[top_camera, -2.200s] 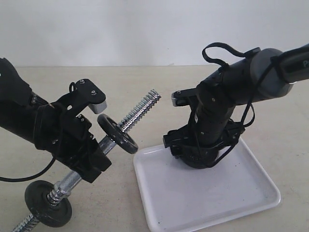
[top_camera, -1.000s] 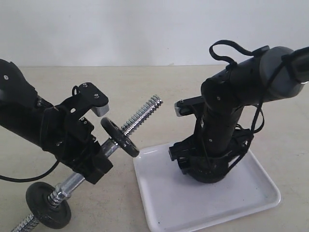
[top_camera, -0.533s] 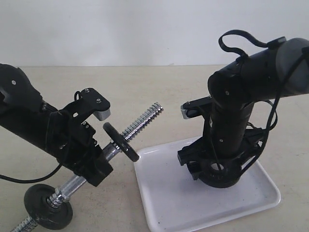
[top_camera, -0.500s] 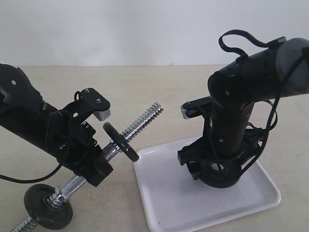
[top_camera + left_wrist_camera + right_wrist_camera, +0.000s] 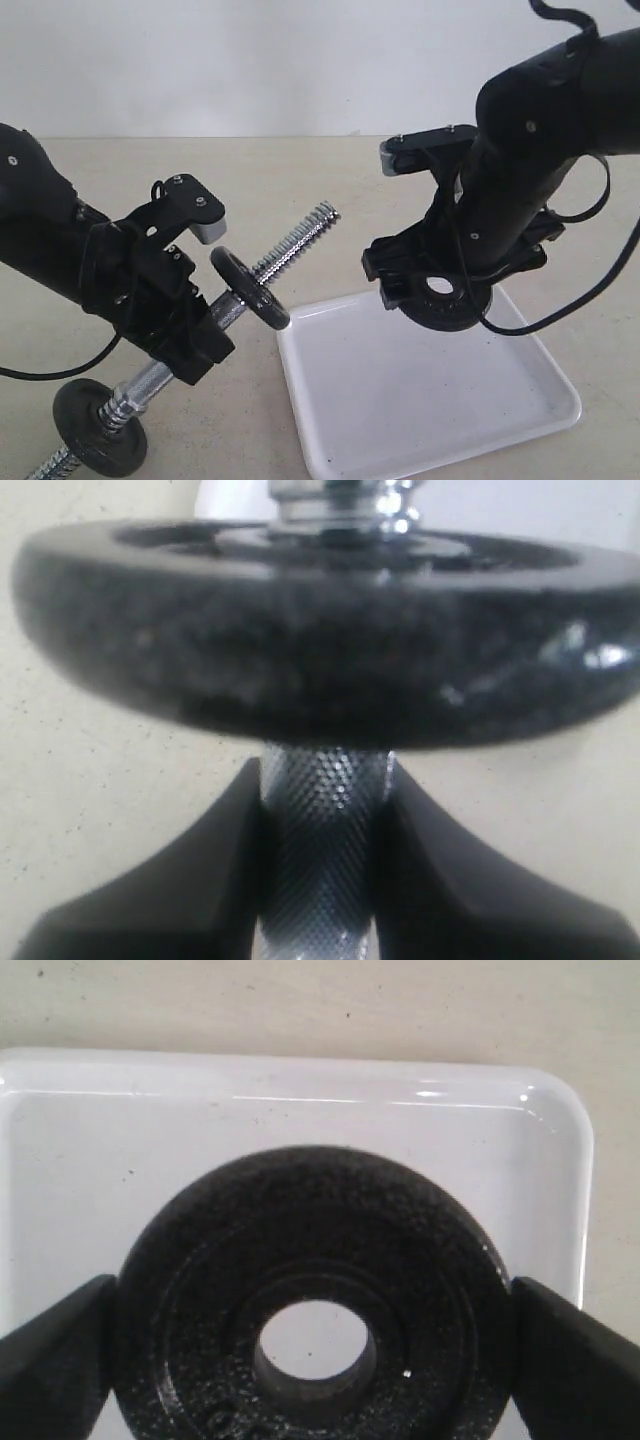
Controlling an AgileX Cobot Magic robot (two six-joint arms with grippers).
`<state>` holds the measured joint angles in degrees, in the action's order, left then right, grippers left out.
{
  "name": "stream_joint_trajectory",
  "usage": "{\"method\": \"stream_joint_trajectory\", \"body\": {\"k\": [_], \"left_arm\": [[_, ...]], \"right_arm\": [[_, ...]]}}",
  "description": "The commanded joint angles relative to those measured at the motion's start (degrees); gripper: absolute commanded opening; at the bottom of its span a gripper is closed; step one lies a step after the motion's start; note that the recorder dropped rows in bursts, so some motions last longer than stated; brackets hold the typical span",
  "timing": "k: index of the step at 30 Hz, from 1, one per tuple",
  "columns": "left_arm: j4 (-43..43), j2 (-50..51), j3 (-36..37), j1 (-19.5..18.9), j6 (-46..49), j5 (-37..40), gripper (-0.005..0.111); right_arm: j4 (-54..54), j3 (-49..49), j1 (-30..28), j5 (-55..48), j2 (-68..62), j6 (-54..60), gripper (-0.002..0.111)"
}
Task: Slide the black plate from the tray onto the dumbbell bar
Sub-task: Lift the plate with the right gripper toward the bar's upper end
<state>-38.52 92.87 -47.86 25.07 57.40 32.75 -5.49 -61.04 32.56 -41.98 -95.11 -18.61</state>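
Observation:
My right gripper is shut on the black plate and holds it in the air above the white tray; its fingers press on the plate's rim at both sides. My left gripper is shut on the knurled middle of the dumbbell bar, holding it tilted with its threaded end pointing up toward the right arm. One matching black disc sits on the bar just past the left fingers, another near the low end.
The beige table runs back to a white wall. The tray lies at the front right, its near rim close to the table's front edge. A black cable trails from the left arm.
My right gripper has risen off the tray with the black plate in it. The left arm and the bar have shifted only slightly.

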Motion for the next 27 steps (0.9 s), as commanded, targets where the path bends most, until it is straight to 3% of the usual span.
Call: {"method": "stream_joint_trajectory", "body": {"k": [1, 11, 27], "left_arm": [[-5.5, -5.6, -1.6, 0.3, 1.5, 0.3, 0.004], [-5.4, -8.5, -1.6, 0.3, 2.7, 5.4, 0.004], [-5.5, -8.5, -1.6, 0.3, 7.6, 13.3, 0.004]], "right_arm": [[1.2, -0.3, -0.1, 0.1, 4.5, 0.8, 0.000], [3.8, -0.3, -0.1, -1.7, 13.5, 2.0, 0.000], [19.0, -0.3, -0.1, -0.2, 20.2, 10.6, 0.000]]}}
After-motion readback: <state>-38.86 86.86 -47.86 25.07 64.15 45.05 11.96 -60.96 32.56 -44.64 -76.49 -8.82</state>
